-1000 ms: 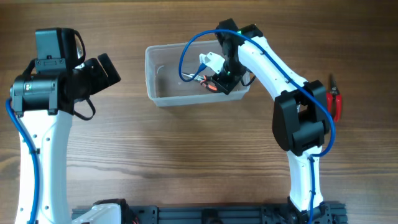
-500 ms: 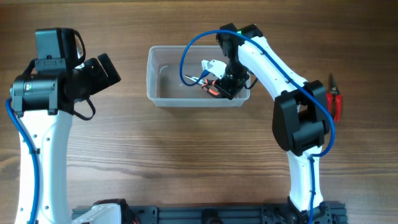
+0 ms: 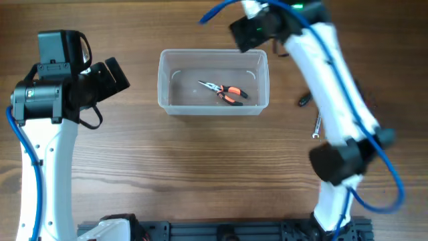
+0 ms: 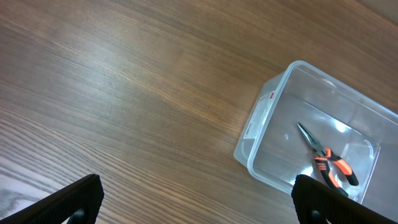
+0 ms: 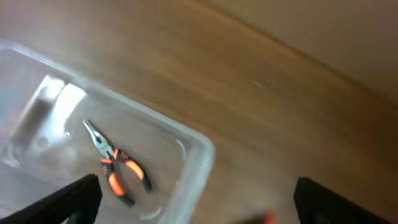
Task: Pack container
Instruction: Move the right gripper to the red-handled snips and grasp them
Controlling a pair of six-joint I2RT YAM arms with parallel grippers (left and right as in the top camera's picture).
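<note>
Okay, container (image 3: 162, 87) sits mid-tabletop toward the far edge, pliers (image 3: 224, 92) inside. I judge it light, slick, thin-walled, so grip the rim. My left end effector (image 4: 199, 199) is open and empty; right end effector (image 5: 199, 199) looks the same, though the view is blurry.

the container (image 3: 162, 86) stands open from above; only the pliers (image 3: 226, 92) lie on its floor, right of the middle, leaving the left half bare. the right gripper (image 3: 249, 30), blurred, seems to hang over its far right corner. bare wood separates it from the left gripper (image 3: 115, 75). a small wrench (image 3: 317, 125) lies to its right.
</note>
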